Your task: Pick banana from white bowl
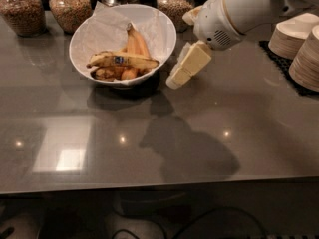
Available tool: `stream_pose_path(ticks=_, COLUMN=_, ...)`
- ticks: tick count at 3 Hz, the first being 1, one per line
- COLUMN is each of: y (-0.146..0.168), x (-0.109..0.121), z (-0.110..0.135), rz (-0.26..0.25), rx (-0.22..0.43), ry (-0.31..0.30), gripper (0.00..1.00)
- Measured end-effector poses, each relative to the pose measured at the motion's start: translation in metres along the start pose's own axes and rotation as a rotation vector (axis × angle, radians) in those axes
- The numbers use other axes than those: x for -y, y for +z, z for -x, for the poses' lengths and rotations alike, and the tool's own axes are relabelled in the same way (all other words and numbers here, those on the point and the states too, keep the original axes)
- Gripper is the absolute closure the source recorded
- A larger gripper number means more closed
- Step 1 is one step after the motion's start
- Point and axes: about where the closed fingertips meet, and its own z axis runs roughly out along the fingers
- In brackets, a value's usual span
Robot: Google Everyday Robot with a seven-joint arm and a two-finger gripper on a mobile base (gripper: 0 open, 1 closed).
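Observation:
The banana (122, 60), brown-spotted with a small blue sticker, lies across the front of the white bowl (82, 34), which is lined with crinkled paper. Smoother orange-yellow bananas (137, 41) lie behind it in the same bowl. My gripper (178, 76) hangs from the white arm (239, 9) just right of the bowl's right rim, well above the tabletop and pointing down-left. It holds nothing and is not touching the banana.
Several glass jars of grain (70, 6) stand along the back edge behind the bowl. Stacks of beige dishes (304, 59) sit on a black mat (276, 59) at the right. The grey table (149, 148) runs to its front edge near the bottom.

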Motion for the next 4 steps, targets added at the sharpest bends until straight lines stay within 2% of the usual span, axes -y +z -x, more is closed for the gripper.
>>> stream_pose_path(ticks=1, y=0.024, x=0.010, z=0.033, rz=0.007, rx=0.102, ry=-0.024, gripper=0.05)
stream_pose_path(ticks=2, y=0.044, x=0.015, z=0.058, rz=0.023, rx=0.169, ry=-0.038, gripper=0.22)
stream_pose_path(ticks=4, y=0.080, x=0.011, z=0.076, rz=0.057, rx=0.193, ry=-0.057, gripper=0.29)
